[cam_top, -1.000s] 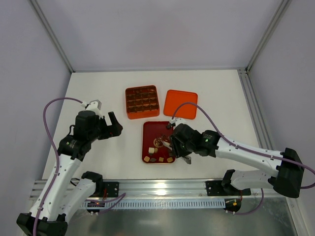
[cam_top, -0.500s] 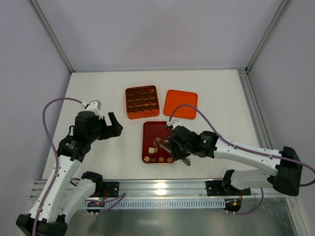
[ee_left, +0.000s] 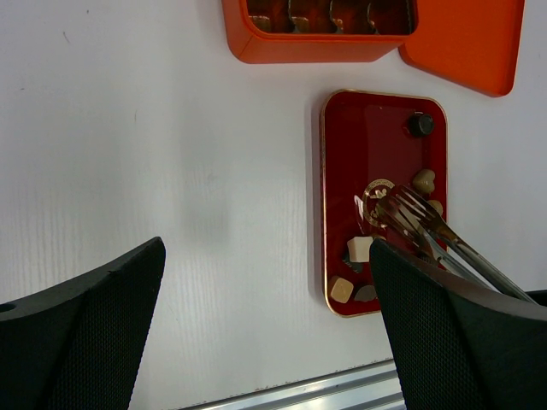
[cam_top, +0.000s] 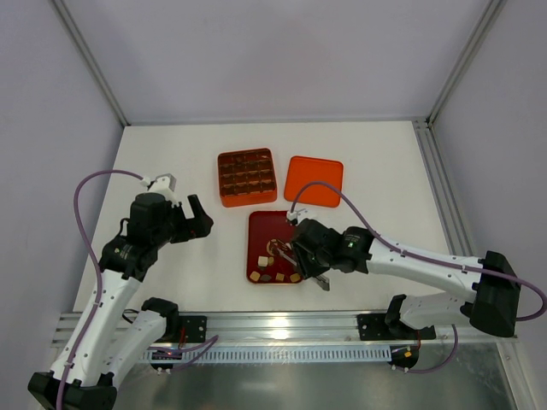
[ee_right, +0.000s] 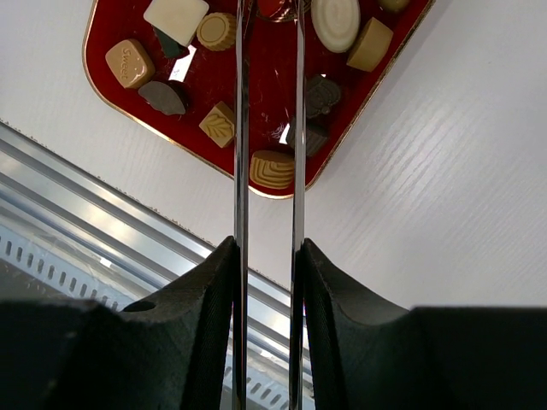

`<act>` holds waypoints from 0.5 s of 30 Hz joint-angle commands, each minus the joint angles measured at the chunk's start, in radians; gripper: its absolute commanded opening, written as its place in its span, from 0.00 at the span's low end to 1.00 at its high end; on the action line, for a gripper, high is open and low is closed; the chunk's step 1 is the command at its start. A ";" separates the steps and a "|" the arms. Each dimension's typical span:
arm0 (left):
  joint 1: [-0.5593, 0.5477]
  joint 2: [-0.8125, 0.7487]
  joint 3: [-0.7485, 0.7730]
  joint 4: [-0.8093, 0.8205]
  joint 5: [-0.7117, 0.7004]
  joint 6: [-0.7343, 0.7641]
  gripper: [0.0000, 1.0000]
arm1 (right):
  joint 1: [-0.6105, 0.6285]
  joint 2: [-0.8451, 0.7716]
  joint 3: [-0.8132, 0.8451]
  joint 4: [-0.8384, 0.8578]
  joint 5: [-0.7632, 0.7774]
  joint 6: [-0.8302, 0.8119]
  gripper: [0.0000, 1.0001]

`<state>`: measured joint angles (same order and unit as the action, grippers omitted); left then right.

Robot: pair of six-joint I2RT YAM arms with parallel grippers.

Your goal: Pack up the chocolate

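The chocolate (cam_top: 275,275) is several small brown, tan and cream pieces on a dark red flat tray (cam_top: 261,224). It also shows in the right wrist view (ee_right: 176,17) and the left wrist view (ee_left: 360,248). My right gripper (cam_top: 306,253) is shut on metal tongs (ee_right: 240,171). The tongs reach over the tray (ee_right: 265,94). Their tips (ee_left: 385,205) are low among the pieces, and I cannot tell whether they hold one. My left gripper (cam_top: 198,218) is open and empty, above bare table left of the tray (ee_left: 376,128).
An orange box with grid compartments (cam_top: 247,177) stands just behind the tray. Its orange lid (cam_top: 314,180) lies flat to its right. A metal rail (cam_top: 282,323) runs along the near table edge. Walls enclose the back and sides.
My right gripper has barely moved with the tongs. The left arm has not moved.
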<state>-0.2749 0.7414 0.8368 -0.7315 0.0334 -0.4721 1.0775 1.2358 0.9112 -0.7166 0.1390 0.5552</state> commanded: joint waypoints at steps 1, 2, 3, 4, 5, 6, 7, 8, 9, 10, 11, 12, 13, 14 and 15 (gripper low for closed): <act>-0.004 -0.013 -0.001 0.021 -0.016 -0.007 1.00 | 0.007 0.005 0.051 0.005 0.011 0.000 0.37; -0.004 -0.013 -0.001 0.023 -0.017 -0.008 1.00 | 0.006 0.005 0.055 0.002 0.013 -0.001 0.37; -0.004 -0.013 -0.001 0.023 -0.017 -0.007 1.00 | 0.007 0.005 0.058 0.000 0.011 -0.003 0.36; -0.004 -0.011 -0.002 0.023 -0.017 -0.007 1.00 | 0.006 0.004 0.061 -0.003 0.014 -0.005 0.36; -0.004 -0.011 -0.001 0.023 -0.015 -0.008 1.00 | 0.007 0.005 0.066 -0.006 0.017 -0.005 0.34; -0.004 -0.011 -0.001 0.024 -0.016 -0.007 1.00 | 0.007 0.007 0.071 -0.007 0.019 -0.009 0.34; -0.004 -0.011 -0.001 0.024 -0.017 -0.008 1.00 | 0.006 0.005 0.074 -0.007 0.024 -0.008 0.33; -0.004 -0.011 -0.001 0.023 -0.017 -0.007 1.00 | 0.006 0.005 0.080 -0.010 0.027 -0.011 0.33; -0.004 -0.013 -0.001 0.023 -0.017 -0.007 1.00 | 0.007 0.007 0.084 -0.011 0.031 -0.014 0.33; -0.006 -0.011 -0.001 0.023 -0.017 -0.007 1.00 | 0.006 0.008 0.089 -0.011 0.036 -0.014 0.33; -0.004 -0.013 -0.001 0.023 -0.017 -0.007 1.00 | 0.006 0.010 0.100 -0.014 0.039 -0.015 0.33; -0.004 -0.011 -0.001 0.024 -0.017 -0.008 1.00 | 0.006 0.011 0.104 -0.018 0.046 -0.018 0.33; -0.004 -0.013 -0.001 0.021 -0.017 -0.008 1.00 | 0.006 0.016 0.110 -0.018 0.048 -0.021 0.33; -0.004 -0.013 0.001 0.021 -0.017 -0.008 1.00 | 0.006 0.019 0.120 -0.018 0.051 -0.021 0.33; -0.004 -0.013 -0.001 0.023 -0.017 -0.007 1.00 | 0.006 0.021 0.124 -0.020 0.054 -0.024 0.33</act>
<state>-0.2749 0.7410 0.8368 -0.7315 0.0269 -0.4721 1.0782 1.2514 0.9783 -0.7422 0.1596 0.5484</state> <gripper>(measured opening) 0.996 0.331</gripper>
